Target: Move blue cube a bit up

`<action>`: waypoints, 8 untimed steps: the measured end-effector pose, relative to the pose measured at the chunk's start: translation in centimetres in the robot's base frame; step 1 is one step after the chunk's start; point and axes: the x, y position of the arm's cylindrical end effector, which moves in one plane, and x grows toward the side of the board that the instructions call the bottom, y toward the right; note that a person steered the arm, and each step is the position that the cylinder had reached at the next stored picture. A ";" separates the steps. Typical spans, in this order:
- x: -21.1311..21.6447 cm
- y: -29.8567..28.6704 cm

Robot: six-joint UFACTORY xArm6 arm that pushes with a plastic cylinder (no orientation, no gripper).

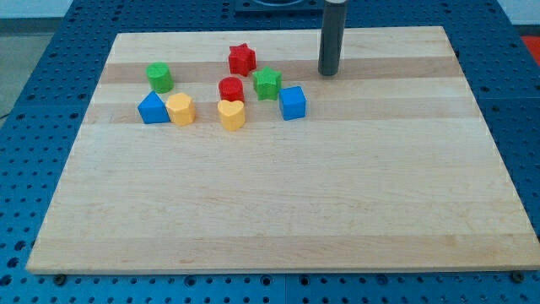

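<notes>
The blue cube (293,102) sits on the wooden board (278,203) in the upper middle, just right of a green star (267,83). My tip (327,73) rests on the board above and to the right of the blue cube, a short gap away, not touching it. The rod rises straight to the view's top.
A red star (242,59) and a red cylinder (230,89) lie left of the green star. A yellow heart (231,114), a yellow block (180,109), a blue triangular block (153,108) and a green cylinder (159,77) lie further left.
</notes>
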 end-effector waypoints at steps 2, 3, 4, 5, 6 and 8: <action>0.0 0.0; 0.0 -0.3; 0.3 -0.3; 0.2 0.4; -1.9 0.8; -2.1 0.8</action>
